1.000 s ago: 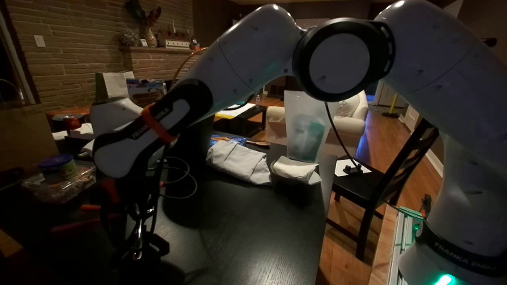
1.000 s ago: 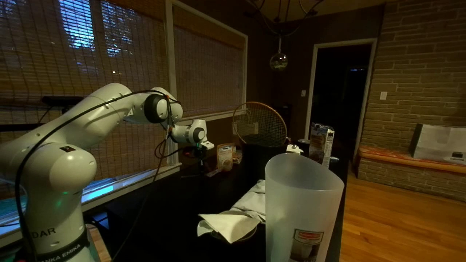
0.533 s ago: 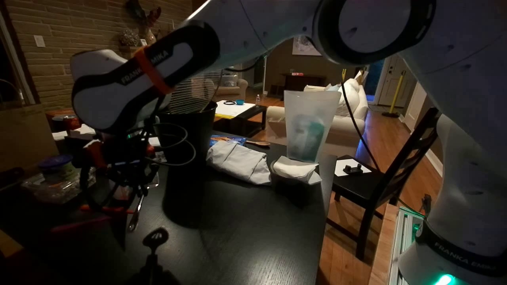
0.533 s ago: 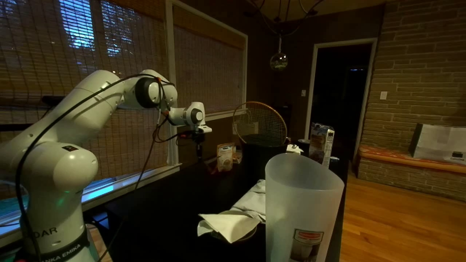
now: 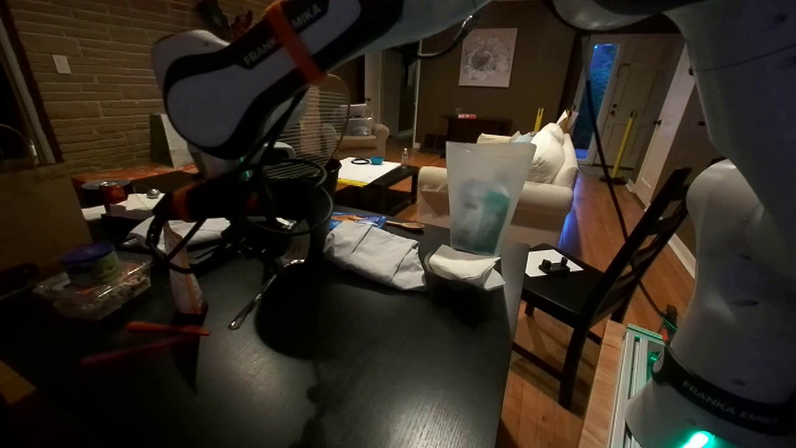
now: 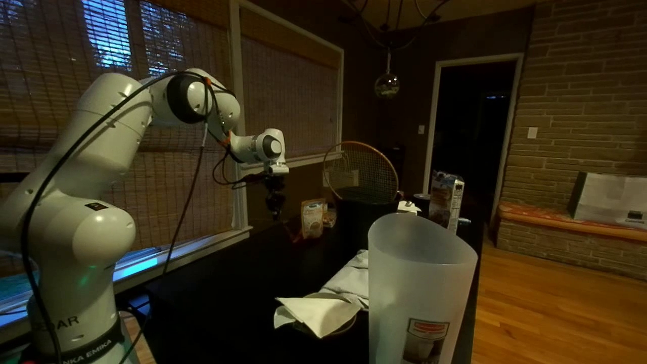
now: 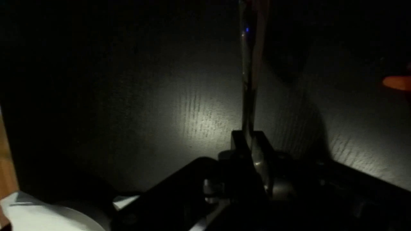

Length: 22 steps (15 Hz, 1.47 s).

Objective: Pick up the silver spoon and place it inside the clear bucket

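Note:
My gripper (image 7: 248,134) is shut on the silver spoon (image 7: 248,73), with the spoon pinched between both fingertips. The spoon sticks out beyond the tips; part of it is hidden inside the jaws. In an exterior view the gripper (image 5: 277,264) holds the spoon (image 5: 250,305) slanting down, above the dark table. Another exterior view shows the gripper (image 6: 275,210) as a dark shape, and the spoon cannot be made out there. The clear bucket (image 5: 488,193) is frosted and stands upright at the table's far end; it looms in the foreground of an exterior view (image 6: 422,288). My gripper is well apart from it.
A black cylindrical container (image 5: 311,239) holding a racket (image 6: 371,169) stands near the gripper. A grey cloth (image 5: 376,255) and a napkin-topped bowl (image 5: 463,267) lie towards the bucket. A red-handled tool (image 5: 168,328), a pouch (image 5: 185,289) and a plastic box (image 5: 99,295) are on the far side.
The arm has risen from the table with the spoon in the gripper. In an exterior view the gripper moved up, then right towards the black container. The bucket has not moved.

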Each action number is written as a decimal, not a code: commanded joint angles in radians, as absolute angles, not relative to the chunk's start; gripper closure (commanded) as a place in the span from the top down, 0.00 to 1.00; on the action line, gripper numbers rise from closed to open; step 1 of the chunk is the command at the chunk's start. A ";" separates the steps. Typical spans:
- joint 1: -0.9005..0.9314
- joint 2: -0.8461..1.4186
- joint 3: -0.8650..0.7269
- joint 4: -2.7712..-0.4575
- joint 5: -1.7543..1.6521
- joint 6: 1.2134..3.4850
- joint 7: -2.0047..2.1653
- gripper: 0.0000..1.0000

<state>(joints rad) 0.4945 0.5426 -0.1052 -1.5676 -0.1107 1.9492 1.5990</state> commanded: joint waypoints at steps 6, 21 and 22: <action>0.347 0.193 0.033 -1.980 -0.128 2.021 1.566 0.03; 0.232 0.042 0.118 -2.064 -0.090 1.985 1.255 0.03; 0.222 0.046 0.110 -2.059 -0.099 1.989 1.275 0.03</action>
